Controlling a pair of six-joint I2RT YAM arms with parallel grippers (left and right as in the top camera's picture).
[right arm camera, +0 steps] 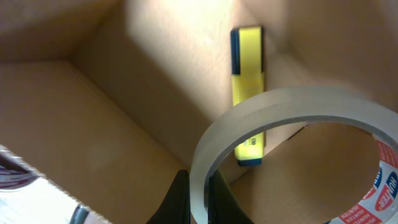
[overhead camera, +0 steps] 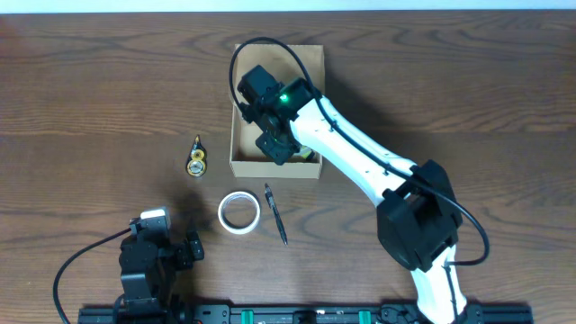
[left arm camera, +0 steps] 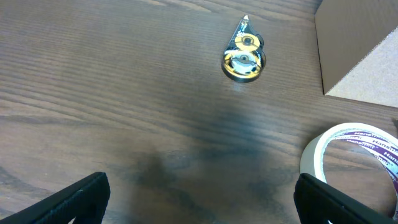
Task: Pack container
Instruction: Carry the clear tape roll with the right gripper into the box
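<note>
- The container (overhead camera: 245,153) sits open on the wooden table (overhead camera: 108,90), near the middle and towards the far side. Its flap is folded back on the side away from the robot.
- The right arm reaches across the table from the near right, and its wrist and cable cover much of the container's opening in the overhead view.
- The right gripper (right arm camera: 198,196) hangs inside the container (right arm camera: 93,124). Its two fingers pinch the wall of a beige tape roll (right arm camera: 292,109), one finger inside the ring and one outside.
- That roll fills the lower right of the right wrist view and hides part of the container floor.
- A yellow marker (right arm camera: 249,81) with dark ends lies flat on the container floor by a side wall, its middle behind the roll's rim.
- The left gripper (overhead camera: 184,249) is low over the near left of the table, well apart from the container. Its fingers (left arm camera: 81,199) are spread wide with nothing between them.
- A white tape roll (overhead camera: 239,213) lies flat on the table just in front of the container, with printed lettering inside its core in the left wrist view.
- A black pen (overhead camera: 275,214) lies just to the right of that roll.
- A small gold-and-clear tape dispenser (overhead camera: 196,160) lies left of the container, near it but not touching.
</note>
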